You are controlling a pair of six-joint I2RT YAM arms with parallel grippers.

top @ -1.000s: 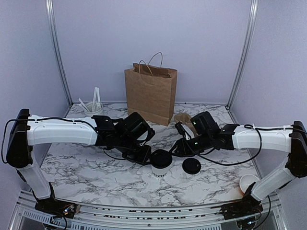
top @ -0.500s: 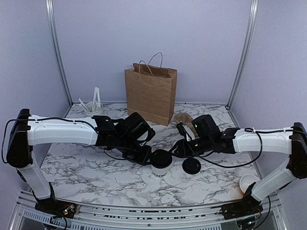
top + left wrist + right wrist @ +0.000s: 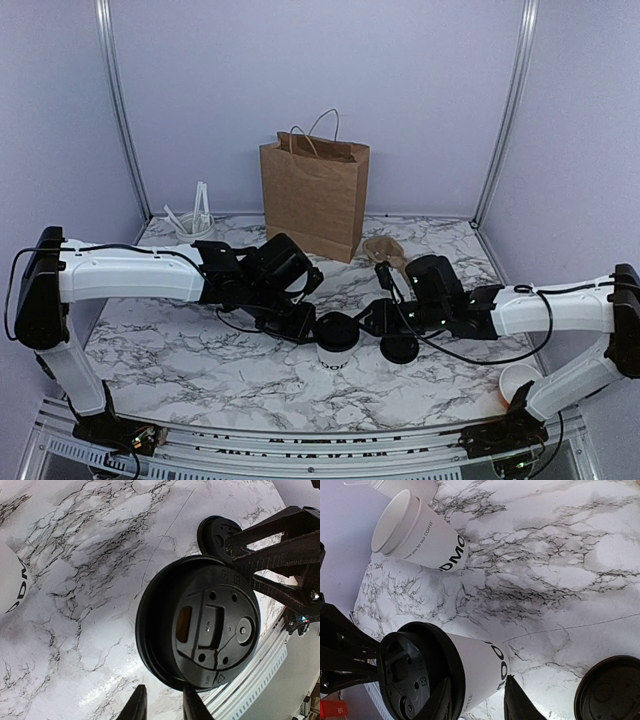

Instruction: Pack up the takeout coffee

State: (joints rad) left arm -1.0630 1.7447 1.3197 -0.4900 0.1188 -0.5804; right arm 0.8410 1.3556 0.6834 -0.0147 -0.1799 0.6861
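Takeout coffee [image 3: 337,338]: upright mid-table, black-lidded, lettering only partly read. It is flanked by left gripper [image 3: 164,692], narrowly parted, and right gripper [image 3: 479,679], partly open. Whether either grips cannot be told. Lidless white cup [image 3: 415,530] is marked "COFFEE".

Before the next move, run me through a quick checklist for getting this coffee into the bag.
1. Lid on the takeout coffee: ok, seated, and the cup stands upright.
2. Right gripper placed for a grasp: not ok, both fingers on the same side of the cup; whether they touch it, cannot tell.
3. Left gripper clear of the cup: cannot tell, its tips sit right at the lid's rim.
4. Paper bag ready: ok, upright at the back, its mouth looks open.
5. Loose lid out of the way: not ok, it lies close beside the cup and could get knocked.
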